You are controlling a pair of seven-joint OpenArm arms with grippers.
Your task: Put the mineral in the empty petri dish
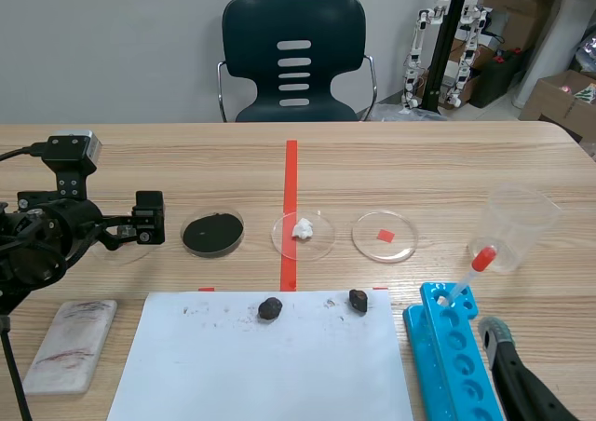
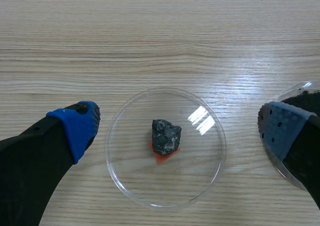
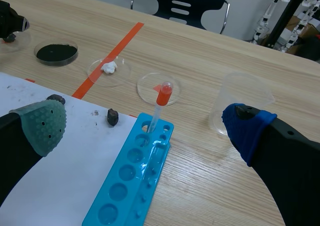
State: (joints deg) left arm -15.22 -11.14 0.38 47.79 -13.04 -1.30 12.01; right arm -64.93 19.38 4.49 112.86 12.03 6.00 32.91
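- The mineral (image 2: 166, 137) lies in the middle of a clear dish (image 2: 129, 178), just beside the dish of black powder (image 1: 241, 227).
- The left gripper (image 2: 178, 131) hangs above it, released and holding nothing, with its fingers (image 2: 75, 131) spread wide to either side of the clear dish.
- The right gripper (image 3: 145, 123) is also released and empty. It sits well apart from the powder dish, beside a blue rack (image 3: 125, 186).
- The mineral looks hard, lumpy and rough, and probably dense for its size. The pads should bite well across its narrower middle.
- The clear dish looks light and slick, so a nudge would likely slide it.
- One finger overlaps the powder dish's rim, so room is tight there. A straight lift seems safest.
- The table (image 2: 160, 36) beyond the clear dish, away from the powder dish, gives room to move.
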